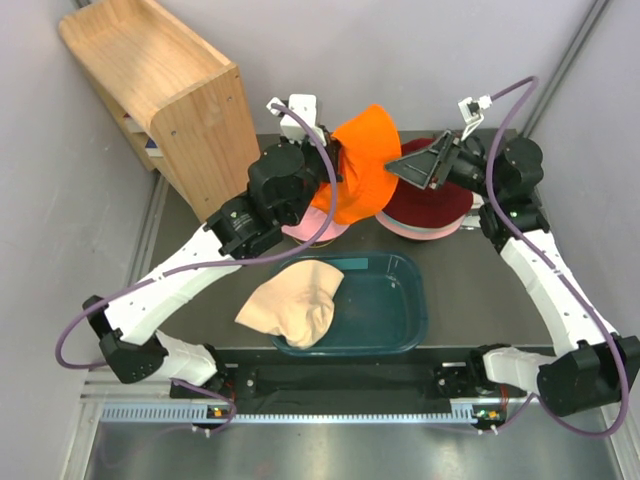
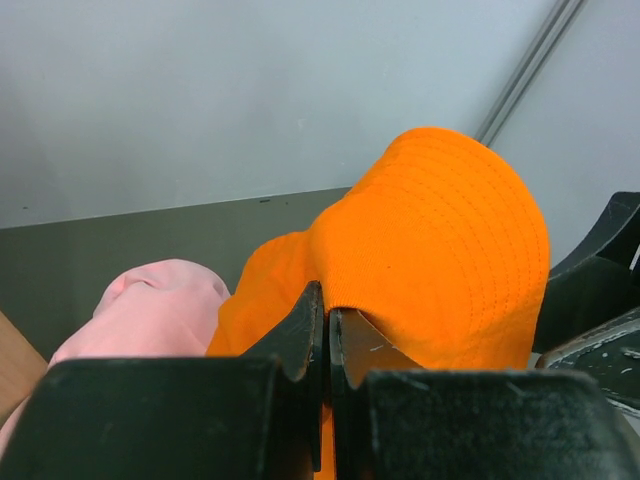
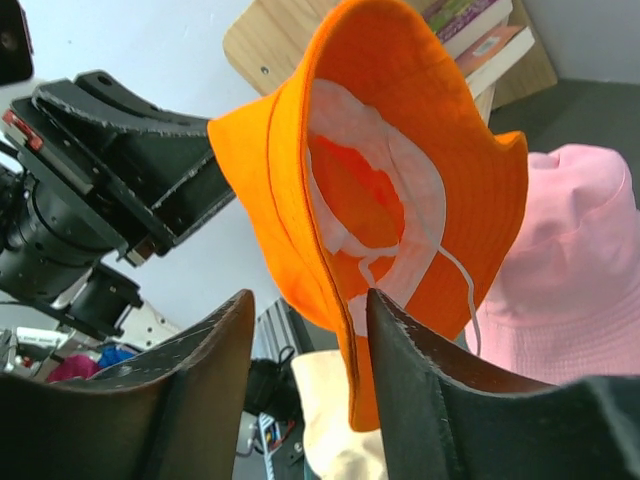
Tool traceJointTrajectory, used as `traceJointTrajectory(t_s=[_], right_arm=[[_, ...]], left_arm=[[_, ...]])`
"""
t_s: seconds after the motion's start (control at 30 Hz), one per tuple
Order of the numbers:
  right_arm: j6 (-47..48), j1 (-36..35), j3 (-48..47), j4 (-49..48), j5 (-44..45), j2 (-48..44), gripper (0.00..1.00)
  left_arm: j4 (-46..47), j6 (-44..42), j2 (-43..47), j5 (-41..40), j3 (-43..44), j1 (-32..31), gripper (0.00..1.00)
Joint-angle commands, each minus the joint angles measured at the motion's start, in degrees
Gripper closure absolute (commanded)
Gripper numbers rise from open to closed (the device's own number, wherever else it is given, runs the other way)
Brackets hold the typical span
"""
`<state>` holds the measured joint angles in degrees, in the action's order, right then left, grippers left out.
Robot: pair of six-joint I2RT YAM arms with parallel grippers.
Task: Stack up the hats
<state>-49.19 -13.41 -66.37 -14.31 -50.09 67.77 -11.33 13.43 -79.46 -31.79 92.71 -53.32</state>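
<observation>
Five hats on show: orange (image 1: 362, 160), pink (image 2: 150, 310), maroon (image 1: 432, 200), a pale one (image 1: 422, 233) under the maroon, peach (image 1: 295, 300). One tub (image 1: 395, 318). One shelf (image 1: 160, 80). Two arms, left arm (image 1: 180, 280) and right arm (image 1: 550, 285); two grippers, left gripper (image 2: 327, 300) and right gripper (image 3: 308, 300).

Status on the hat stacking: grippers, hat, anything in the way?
Left gripper shut on orange hat, held aloft. Right gripper open, fingers either side of its brim. Pink hat below; maroon hat under right arm.
</observation>
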Motion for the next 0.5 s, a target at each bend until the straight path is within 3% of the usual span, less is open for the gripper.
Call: traceJointTrajectory(t_s=[0.0,0.1,0.17,0.33,0.47], right_arm=[[1.5,-1.0,0.4,-1.0,-1.2,-1.3,0.60],[1.6,-1.1,0.1,-0.2,-1.3,-1.1,0.88],[1.8,-0.9,-0.7,1.1,-0.8,-0.6,0.99],[0.2,1.6,-5.3,4.7,2.9,2.6,1.00],[-6.4,5.5,-8.0,2.4,3.2,6.9,1.00]], left_arm=[[4.8,0.6,0.0,1.0,2.6,0.7,1.00],[5.0,0.8,-0.5,1.7,2.7,1.1,1.00],[5.1,0.6,-1.1,2.1,2.8,1.6,1.00],[5.1,-0.7,-3.7,3.5,3.7,4.1,1.00],[4.6,-0.5,-7.6,7.5,6.6,8.8,1.00]])
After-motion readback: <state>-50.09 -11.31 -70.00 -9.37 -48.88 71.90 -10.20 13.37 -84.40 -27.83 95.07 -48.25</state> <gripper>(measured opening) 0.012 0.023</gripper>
